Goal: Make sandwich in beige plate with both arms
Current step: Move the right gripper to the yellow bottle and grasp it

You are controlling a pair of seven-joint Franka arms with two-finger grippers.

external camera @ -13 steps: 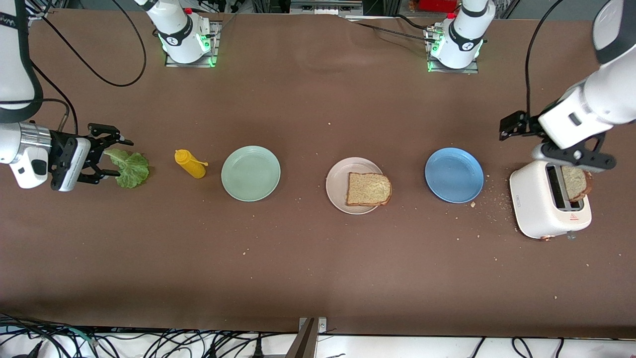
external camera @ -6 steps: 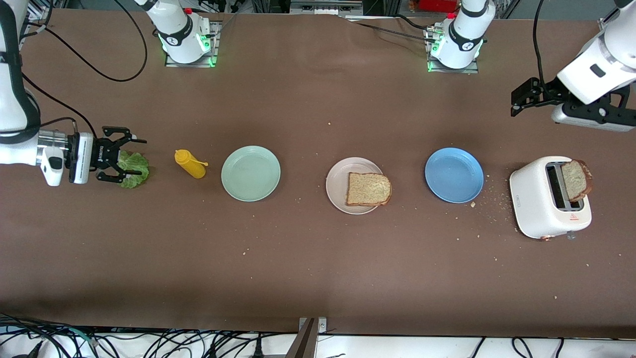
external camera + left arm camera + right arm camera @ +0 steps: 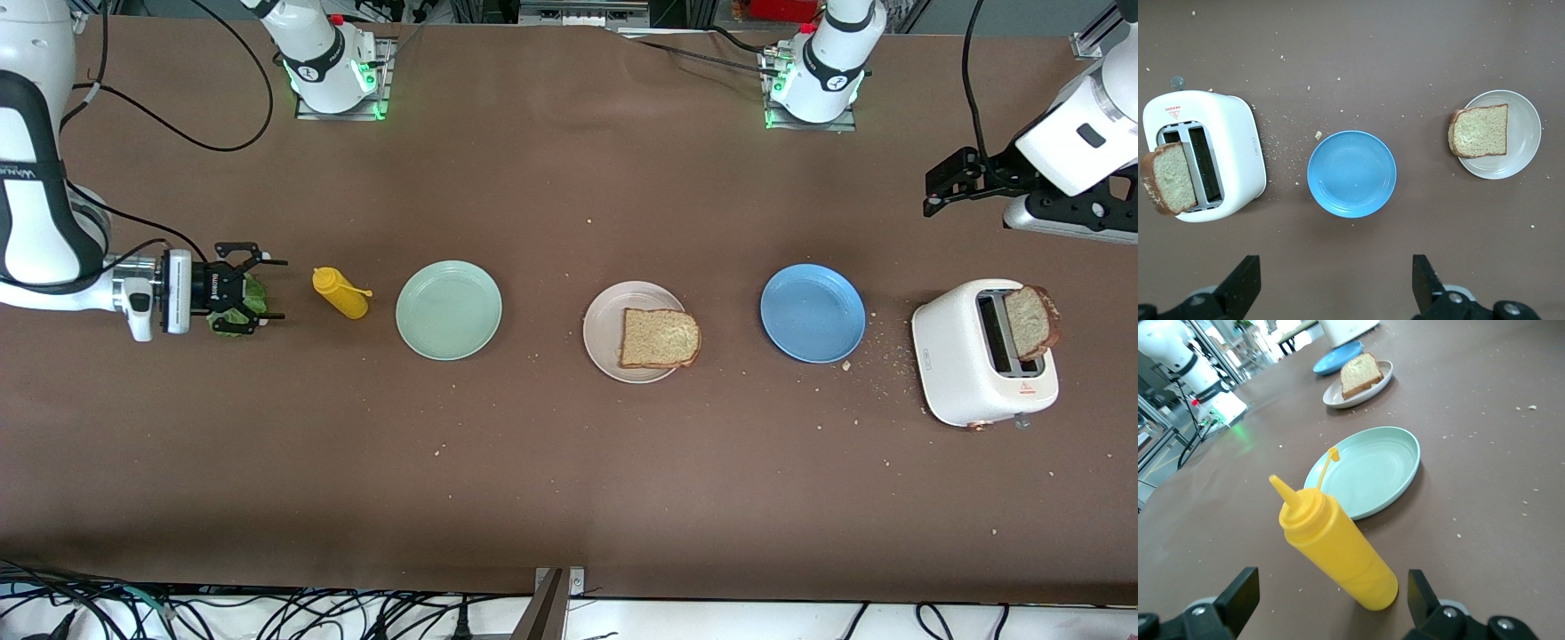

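Legible markings, few:
- right arm point(image 3: 40, 213): black band on the white link carries white lettering, too small to read with certainty
- toaster point(image 3: 982, 356): small red triangular sign with a line of red print beneath it on the top face, print too small to read; a small dark mark on the side wall, also unreadable
- arm bases: each bears a round black-and-white emblem, no legible text
- right gripper point(image 3: 267, 289): white print on the black body, not readable
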